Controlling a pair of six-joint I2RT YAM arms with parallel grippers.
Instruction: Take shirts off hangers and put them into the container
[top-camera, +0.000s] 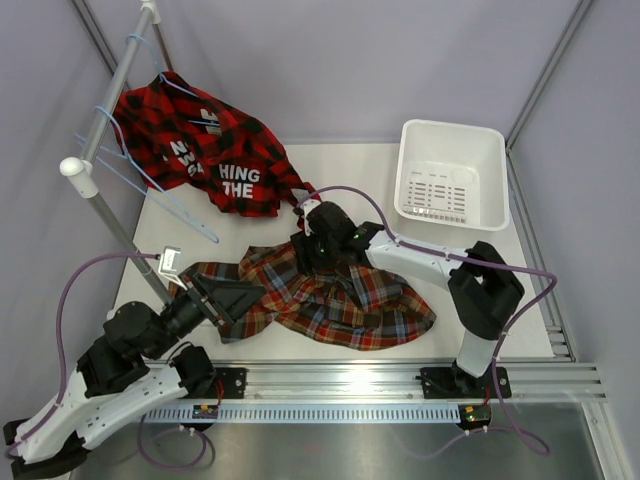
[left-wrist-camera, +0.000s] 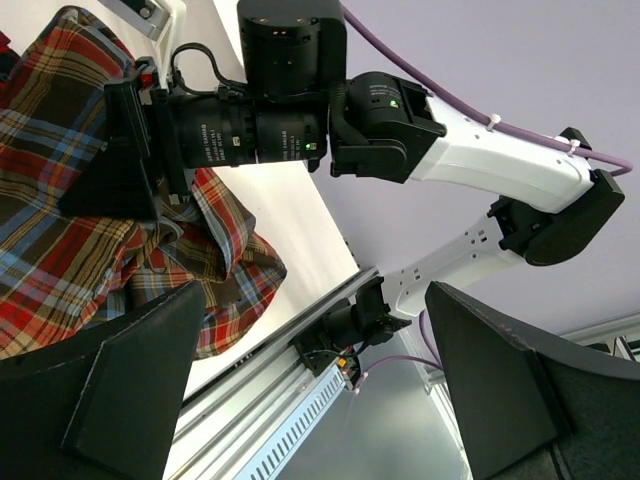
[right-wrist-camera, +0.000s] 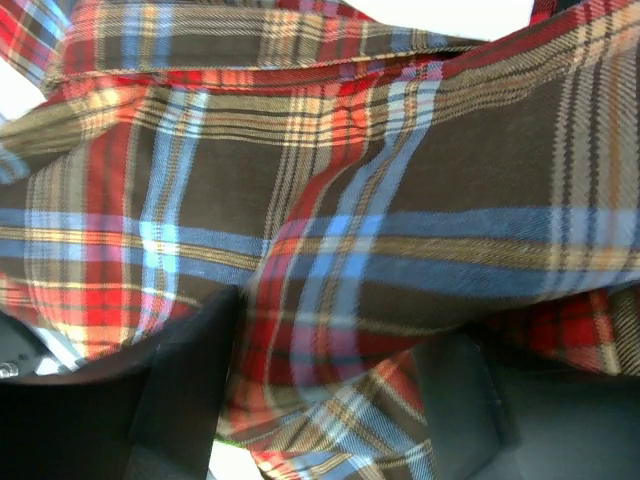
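Observation:
The red-and-black check shirt (top-camera: 205, 150) hangs on a light-blue hanger (top-camera: 172, 84) on the rack. An empty light-blue hanger (top-camera: 170, 205) hangs below it. The multicolour plaid shirt (top-camera: 335, 295) (left-wrist-camera: 60, 240) (right-wrist-camera: 330, 200) lies crumpled on the table. My right gripper (top-camera: 318, 248) (right-wrist-camera: 330, 390) presses down on its far edge, with a fold of cloth filling the gap between both fingers (right-wrist-camera: 185, 385); whether they pinch it does not show. My left gripper (top-camera: 228, 298) (left-wrist-camera: 315, 390) is open and empty at the shirt's left edge. The white container (top-camera: 492, 170) stands at the back right with nothing in it.
The rack's white-and-grey pole (top-camera: 110, 75) slants across the left side, ending in a white knob (top-camera: 75, 168), and its leg (top-camera: 135, 255) stands near my left arm. A metal rail (top-camera: 400, 385) (left-wrist-camera: 270, 420) runs along the table's near edge. Grey walls enclose the table.

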